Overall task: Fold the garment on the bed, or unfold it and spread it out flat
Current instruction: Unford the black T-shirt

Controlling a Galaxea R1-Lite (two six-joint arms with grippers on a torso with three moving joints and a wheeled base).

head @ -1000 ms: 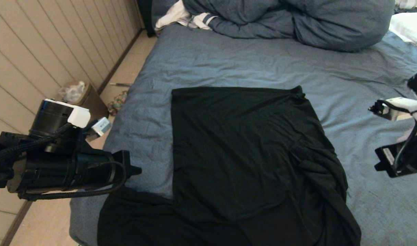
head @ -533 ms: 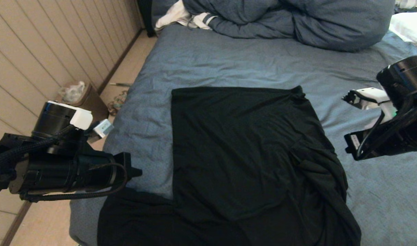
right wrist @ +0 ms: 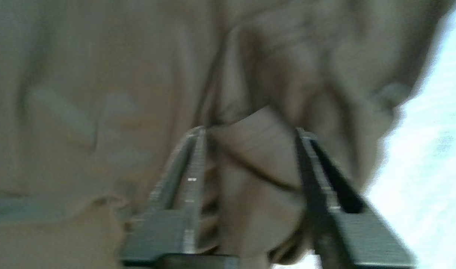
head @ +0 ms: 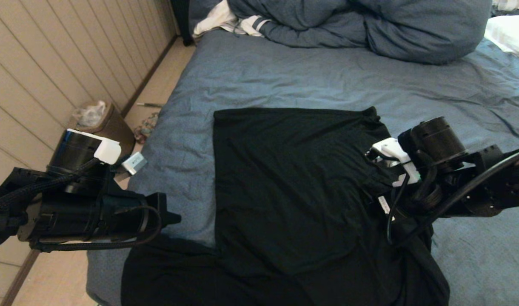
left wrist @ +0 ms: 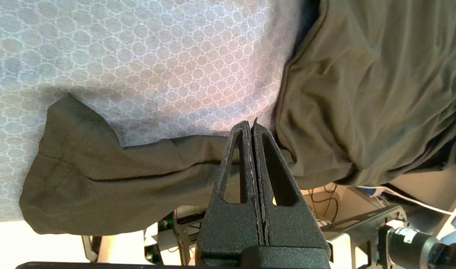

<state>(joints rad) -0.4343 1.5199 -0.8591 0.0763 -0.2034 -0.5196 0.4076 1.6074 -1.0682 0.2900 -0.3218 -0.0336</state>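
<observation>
The black garment (head: 293, 187) lies back-up on the blue-grey bed (head: 285, 76). Its upper part is flat, its right side is bunched in folds, and a sleeve (left wrist: 101, 179) reaches toward the near left edge. My left gripper (head: 176, 219) hovers at the bed's near left, just above that sleeve. It is shut (left wrist: 250, 125) with nothing between its fingers. My right gripper (right wrist: 248, 130) is over the garment's bunched right side (right wrist: 258, 149). It is open, with a fold of black cloth between the fingers. In the head view both wrists show.
A bunched blue-grey duvet (head: 370, 25) and a white striped cloth (head: 225, 21) lie at the bed's far end, and a white pillow (head: 510, 34) at the far right. A panelled wall (head: 51, 63) and a small brown bin (head: 102, 121) stand to the left.
My right arm swung in from the right edge to above the garment's bunched right side, and its jaws opened. The left arm hardly moved. The garment lies as before.
</observation>
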